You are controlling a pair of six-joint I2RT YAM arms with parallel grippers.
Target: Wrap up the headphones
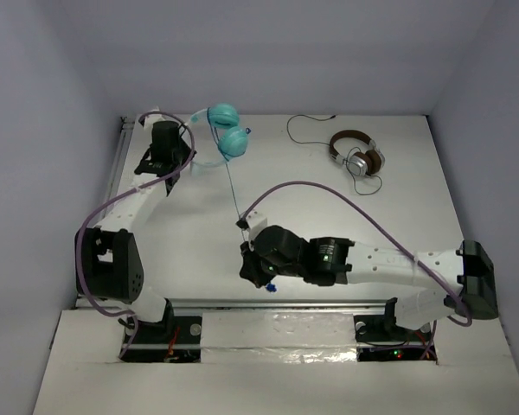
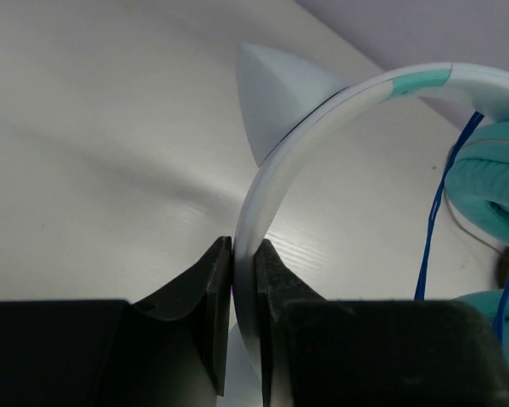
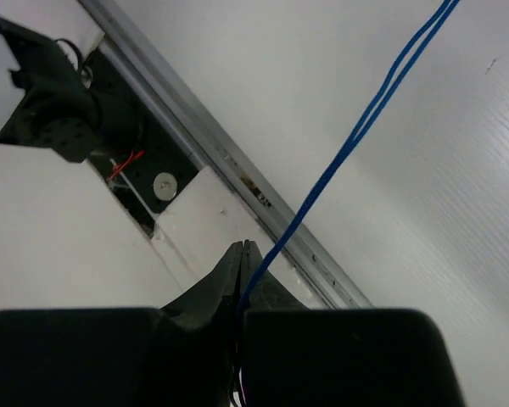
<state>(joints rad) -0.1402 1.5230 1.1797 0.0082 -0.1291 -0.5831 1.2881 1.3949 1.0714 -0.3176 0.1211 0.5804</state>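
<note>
While the left end effector (image 2: 243, 259) pinches the white band (image 2: 322, 110) of the headphones (image 1: 233, 143) at the far side of the surface (image 1: 199, 233), the right end effector (image 3: 242, 259) is squeezed tight on their thin blue cable (image 3: 322, 182), which runs straight between them.

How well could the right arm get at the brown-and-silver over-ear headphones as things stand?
Probably not yet: the right end effector is shut on the thin blue cable of the teal white-banded headphones. Otherwise the white tabletop towards the brown-and-silver headphones looks bare.
</note>
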